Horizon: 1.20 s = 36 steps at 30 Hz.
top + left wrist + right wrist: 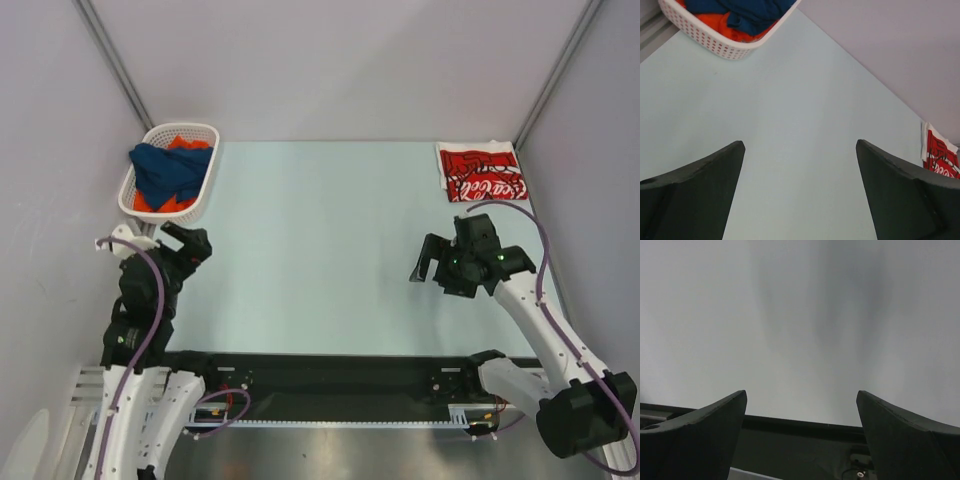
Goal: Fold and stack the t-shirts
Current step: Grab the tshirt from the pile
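Note:
A dark navy t-shirt [170, 168] lies crumpled on top of an orange t-shirt [178, 203] in the white lattice basket [205, 190] at the back left. A red t-shirt with white Coca-Cola script [481, 172] lies folded flat at the back right corner. My left gripper [186, 238] is open and empty, just in front of the basket. My right gripper [421, 258] is open and empty over bare table, in front of and left of the red shirt. The left wrist view shows the navy shirt [751, 11], the orange shirt [735, 31] and the red shirt [940, 155].
Light grey walls close the table on the left, back and right. A black rail [330, 368] runs along the near edge between the arm bases; it also shows in the right wrist view [800, 440]. The basket rim [715, 44] sits at the top left of the left wrist view.

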Motion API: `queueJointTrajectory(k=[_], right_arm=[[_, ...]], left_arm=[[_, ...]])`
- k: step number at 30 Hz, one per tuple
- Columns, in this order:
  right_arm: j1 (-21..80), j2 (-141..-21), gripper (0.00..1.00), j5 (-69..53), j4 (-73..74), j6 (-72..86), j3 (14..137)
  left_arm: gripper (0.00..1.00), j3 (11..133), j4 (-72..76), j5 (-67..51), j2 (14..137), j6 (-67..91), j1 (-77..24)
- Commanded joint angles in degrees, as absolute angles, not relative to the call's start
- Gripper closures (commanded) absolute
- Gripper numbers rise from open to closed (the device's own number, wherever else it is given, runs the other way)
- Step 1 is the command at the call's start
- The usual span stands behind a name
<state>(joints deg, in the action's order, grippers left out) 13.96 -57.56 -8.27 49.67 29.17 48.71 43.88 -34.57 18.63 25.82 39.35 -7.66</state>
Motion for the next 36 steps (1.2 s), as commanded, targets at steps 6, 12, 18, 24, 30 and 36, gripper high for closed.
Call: queueJointTrajectory(k=[6, 12, 18, 24, 30, 36], right_arm=[[21.70, -66.71, 0.00, -4.14, 54.76, 23.56, 64.76], [25.22, -68.46, 0.00, -8.61, 53.26, 24.17, 66.97], [26.02, -67.59, 0.00, -8.53, 52.74, 23.82, 64.43], [25.49, -69.69, 0.00, -7.12, 53.17, 23.55, 64.69], [24.79, -71.98, 0.00, -7.73, 51.15, 24.61, 63.90], [24.26, -75.58, 0.00, -7.30, 51.07, 26.71, 65.30]], left_arm=[[0.13, 60.45, -34.19, 18.19, 48.92, 31.03, -4.94], [0.26, 70.82, -29.10, 13.39, 71.69, 28.30, 8.58], [0.38, 84.46, -27.88, 7.31, 92.80, 27.25, 14.41], [0.41, 91.22, -20.66, 0.44, 105.54, 27.24, 16.08], [0.42, 102.64, -18.81, -2.02, 119.25, 28.74, 16.26], [0.47, 115.04, -22.76, -1.14, 129.63, 29.79, 16.26]])
